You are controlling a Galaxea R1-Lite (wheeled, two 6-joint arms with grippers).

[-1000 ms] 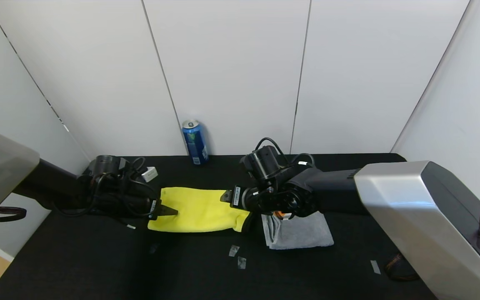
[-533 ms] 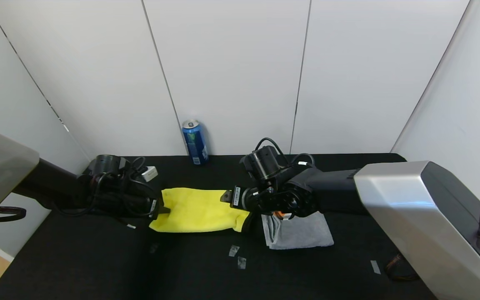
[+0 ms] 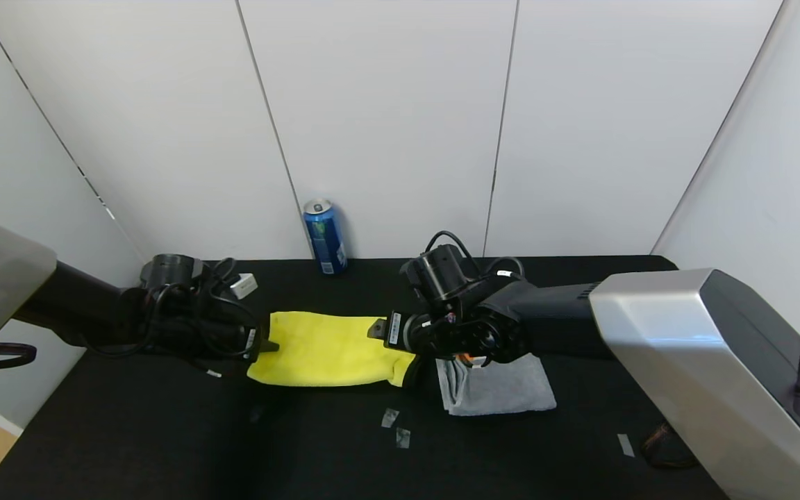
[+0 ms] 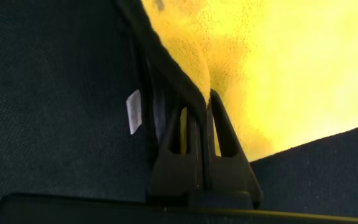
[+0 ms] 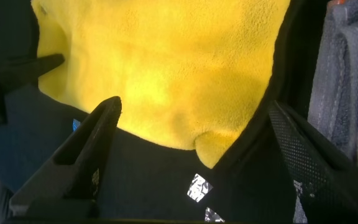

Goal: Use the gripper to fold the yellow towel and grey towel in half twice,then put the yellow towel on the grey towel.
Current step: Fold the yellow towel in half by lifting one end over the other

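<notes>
Yellow microfibre, one item: the yellow towel (image 3: 327,351), lying as a folded strip mid-desk, just left of the grey towel (image 3: 501,389), itself folded into a compact pad. Handling, judged: light, limp, non-slip pile; take it by an edge or corner, both layers together. Left gripper (image 3: 264,345) has its jaws pinched tight on the strip's left edge. Right gripper (image 3: 393,351) sits over the strip's right end, jaws spread wide, holding nothing. Writing: small white labels on the right gripper, and print on the blue can (image 3: 324,237) far back, all unreadable.
</notes>
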